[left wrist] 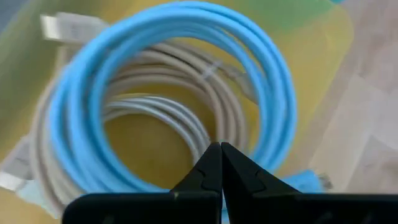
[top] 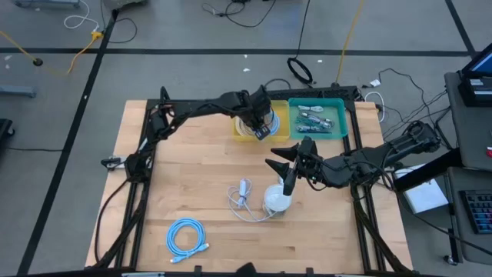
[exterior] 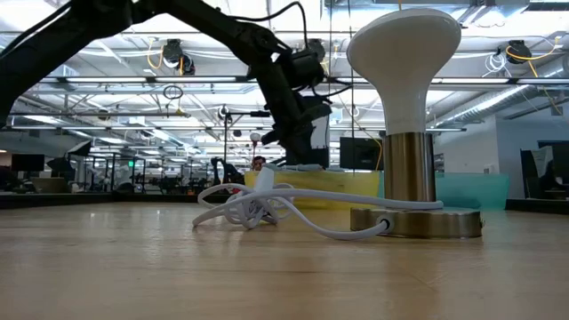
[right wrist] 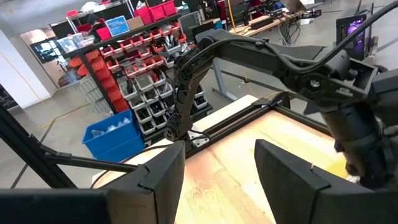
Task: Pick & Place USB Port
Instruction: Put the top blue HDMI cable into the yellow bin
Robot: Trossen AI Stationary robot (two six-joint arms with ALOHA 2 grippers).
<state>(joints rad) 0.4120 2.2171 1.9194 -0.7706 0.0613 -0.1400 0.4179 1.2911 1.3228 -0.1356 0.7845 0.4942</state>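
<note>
A yellow bin (top: 244, 131) at the table's far middle holds a coiled blue cable (left wrist: 186, 37) and a coiled grey-white cable (left wrist: 155, 112) with a USB plug (left wrist: 68, 28). My left gripper (left wrist: 221, 149) is shut, pointing down into this bin, just over the coils; it also shows in the high view (top: 261, 127) and the low view (exterior: 298, 142). My right gripper (right wrist: 217, 168) is open and empty, above the table's middle (top: 287, 173), near a white-headed lamp (top: 277, 199). My left gripper comes at the coils from above with its fingers (left wrist: 208, 171) shut. The tips stand over the inner side of the blue coil (left wrist: 273, 155) and the grey-white cable; I cannot tell whether they touch either cable.
A green bin (top: 338, 127) with several small connectors stands right of the yellow bin. The lamp's white cord (top: 243, 196) lies in a loose heap left of the lamp. A second blue cable coil (top: 187, 235) lies near the table's front left.
</note>
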